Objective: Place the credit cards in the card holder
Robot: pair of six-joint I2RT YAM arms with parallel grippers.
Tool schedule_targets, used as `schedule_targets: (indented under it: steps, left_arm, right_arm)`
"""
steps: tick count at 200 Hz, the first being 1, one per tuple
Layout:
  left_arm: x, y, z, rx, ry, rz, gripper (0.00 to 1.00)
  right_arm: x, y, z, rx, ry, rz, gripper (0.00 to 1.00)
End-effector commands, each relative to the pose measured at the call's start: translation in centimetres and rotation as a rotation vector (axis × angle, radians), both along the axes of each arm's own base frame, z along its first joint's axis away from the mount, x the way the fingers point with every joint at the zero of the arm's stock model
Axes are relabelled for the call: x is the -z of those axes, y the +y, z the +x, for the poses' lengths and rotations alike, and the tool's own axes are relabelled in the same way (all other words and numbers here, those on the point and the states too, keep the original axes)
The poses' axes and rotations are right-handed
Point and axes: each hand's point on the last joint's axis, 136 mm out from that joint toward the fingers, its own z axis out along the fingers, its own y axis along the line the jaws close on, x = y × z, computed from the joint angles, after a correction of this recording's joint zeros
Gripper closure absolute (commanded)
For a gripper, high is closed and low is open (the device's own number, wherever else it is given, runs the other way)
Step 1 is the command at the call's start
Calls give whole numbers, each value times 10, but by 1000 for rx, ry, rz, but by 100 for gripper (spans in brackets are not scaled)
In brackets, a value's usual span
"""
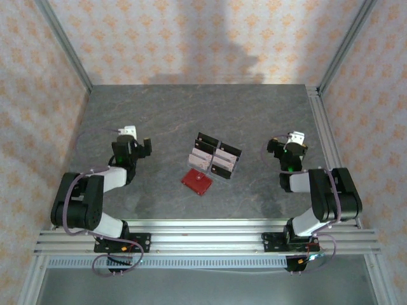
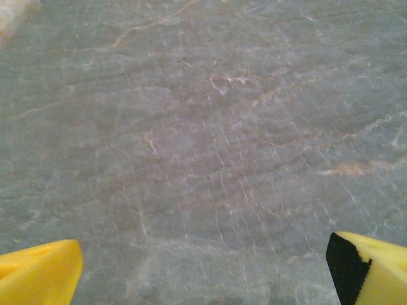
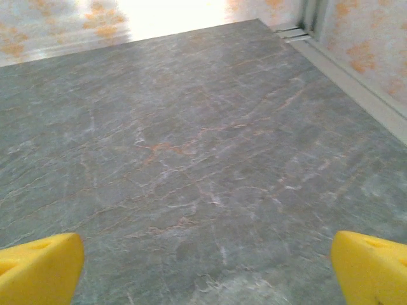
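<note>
All credit cards [image 1: 214, 157] stand beside the folded card holder [image 1: 196, 181], none inserted; left gripper [image 2: 203, 260] and right gripper [image 3: 207, 254] stand spread, empty.

Table [image 1: 191, 108]: dark grey stone-look top with pale and rust-coloured veins, edged by aluminium rails [image 1: 203, 238] along the near and right sides. On it, mid-table: several credit cards [image 1: 202, 150], propped up in a clear rack, clustered in two close rows. Card holder [image 1: 196, 181], red, closed flat, just beside the cluster's near-left corner.
</note>
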Motion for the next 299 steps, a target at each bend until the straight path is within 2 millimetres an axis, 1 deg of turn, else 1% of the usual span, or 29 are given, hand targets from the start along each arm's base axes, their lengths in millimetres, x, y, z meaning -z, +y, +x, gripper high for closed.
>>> schedule_targets:
  steps: [1,5,10,12,16,20,21,24,32,45,53,62,70,76,84,91,98,108,122,135,154,174,201,226,261,299]
  left_arm:
    - [-61,13,6,-96,3,-1,0]
    - [-69,14,6,-109,10,-12,0]
    - [-73,13,4,-119,45,-32,0]
    - [-76,12,5,-121,49,-43,0]
    - [-78,11,3,-128,75,-68,0]
    - [-79,8,0,-131,102,-94,0]
    - [-79,7,0,-132,108,-100,0]
    - [-83,6,-1,-134,113,-121,0]
    - [-82,-2,-6,-133,151,-177,0]
    - [-82,-17,-15,-119,170,-260,0]
    - [-84,-27,-22,-110,161,-307,0]
    - [-85,-40,-29,-95,151,-354,0]
    - [-85,-52,-35,-83,146,-395,0]
    - [-84,-61,-41,-74,145,-428,0]
    - [-83,-72,-48,-57,149,-462,0]
    - [-79,-81,-55,-65,155,-516,0]
    - [-77,-91,-60,-52,159,-549,0]
    - [-73,-104,-67,-37,161,-590,0]
    - [-67,-120,-75,-19,166,-646,0]
    - [-62,-135,-77,3,176,-699,0]
    - [-57,-155,-73,39,202,-716,0]
    - [-50,-178,-64,84,240,-708,0]
    - [-44,-212,-46,146,268,-691,0]
    - [-40,-239,-30,185,267,-691,0]
    - [-32,-266,-13,208,270,-683,0]
    - [-28,-285,-2,221,261,-673,0]
  right_arm:
    - [-40,-19,-13,127,-85,-5,1]
    - [-46,-20,-14,132,-80,-1,1]
    - [-54,-21,-15,144,-71,15,1]
    - [-60,-21,-15,152,-80,31,1]
    - [-69,-22,-16,165,-86,58,1]
    - [-71,-21,-16,175,-78,86,1]
    - [-78,-21,-16,176,-95,95,1]
    - [-89,-21,-17,184,-115,125,1]
    - [-106,-19,-18,199,-147,233,1]
    - [-127,-13,-25,206,-186,390,1]
    - [-142,-4,-27,153,-226,454,1]
    - [-154,9,-28,83,-246,525,1]
    - [-162,27,-26,-10,-235,599,0]
    - [-164,43,-23,-83,-187,646,4]
    - [-159,65,-21,-161,-71,712,9]
    - [-148,84,-21,-215,41,747,12]
    - [-135,97,-25,-227,143,770,14]
    - [-121,113,-35,-246,234,771,16]
    - [-100,124,-54,-233,331,760,18]
    - [-81,129,-73,-223,420,742,20]
    - [-56,138,-101,-225,521,688,22]
    - [-38,148,-126,-242,598,607,23]
    - [-24,158,-148,-265,649,550,23]
    - [-17,166,-155,-287,668,545,23]
    - [-8,185,-164,-339,715,523,24]
    - [10,205,-171,-375,756,495,24]
